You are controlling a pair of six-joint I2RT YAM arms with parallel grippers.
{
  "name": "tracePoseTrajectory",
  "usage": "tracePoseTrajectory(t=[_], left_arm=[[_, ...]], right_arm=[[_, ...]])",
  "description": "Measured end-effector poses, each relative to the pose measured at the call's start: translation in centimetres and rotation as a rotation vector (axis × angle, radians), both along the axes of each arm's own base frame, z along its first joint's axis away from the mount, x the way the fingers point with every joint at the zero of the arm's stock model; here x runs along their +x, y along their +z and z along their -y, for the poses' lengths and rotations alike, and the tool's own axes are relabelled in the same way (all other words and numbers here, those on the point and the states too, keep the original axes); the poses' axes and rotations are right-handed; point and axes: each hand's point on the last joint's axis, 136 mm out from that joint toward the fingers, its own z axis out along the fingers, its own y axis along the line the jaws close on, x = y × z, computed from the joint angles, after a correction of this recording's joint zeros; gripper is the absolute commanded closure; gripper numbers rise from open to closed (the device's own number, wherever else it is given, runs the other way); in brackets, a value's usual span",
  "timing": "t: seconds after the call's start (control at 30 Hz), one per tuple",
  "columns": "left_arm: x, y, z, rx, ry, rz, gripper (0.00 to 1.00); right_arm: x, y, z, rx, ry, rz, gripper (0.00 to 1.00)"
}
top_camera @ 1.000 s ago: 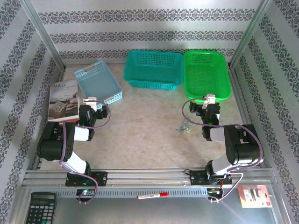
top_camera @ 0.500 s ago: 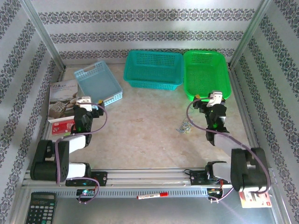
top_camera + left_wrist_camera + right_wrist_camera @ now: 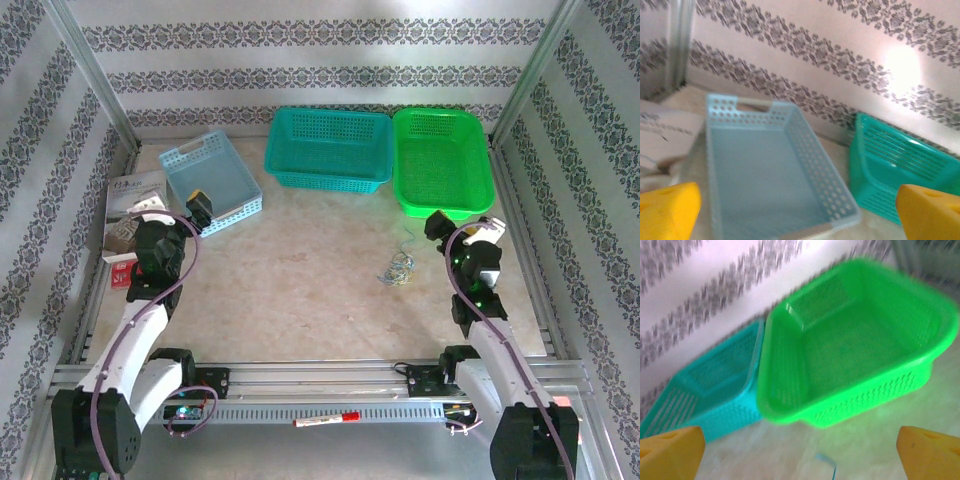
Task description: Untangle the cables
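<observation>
While my left fingers [image 3: 667,212] and my right fingers [image 3: 927,452] both stand spread wide and hold nothing, the small loopy clump of thin blue, white and tan cables [image 3: 398,268] lies on the pale marbled surface [image 3: 300,300], near the right fingers at about seven o'clock, well apart from the left fingers.

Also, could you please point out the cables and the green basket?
cables [image 3: 398,269]: top external view, middle of the clump.
green basket [image 3: 850,351]: right wrist view, bare inner floor.
</observation>
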Motion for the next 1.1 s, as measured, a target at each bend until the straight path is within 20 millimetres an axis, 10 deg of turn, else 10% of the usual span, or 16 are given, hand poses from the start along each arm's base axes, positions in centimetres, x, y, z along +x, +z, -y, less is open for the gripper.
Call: tracePoseTrajectory(t=[0.53, 0.8, 1.1], left_arm=[[0.9, -6.0, 15.4, -0.004, -0.390, -0.343, 0.00], [0.9, -7.3, 19.9, 0.028, -0.481, -0.390, 0.00], [1.1, -7.6, 19.9, 0.010, -0.442, -0.396, 0.00]], right_arm=[[-3.8, -13.2, -7.2, 0.108, 0.264, -0.640, 0.06], [-3.0, -13.0, -11.6, 0.070, 0.387, -0.675, 0.06], [-2.4, -12.7, -18.6, 0.037, 0.551, -0.675, 0.07]])
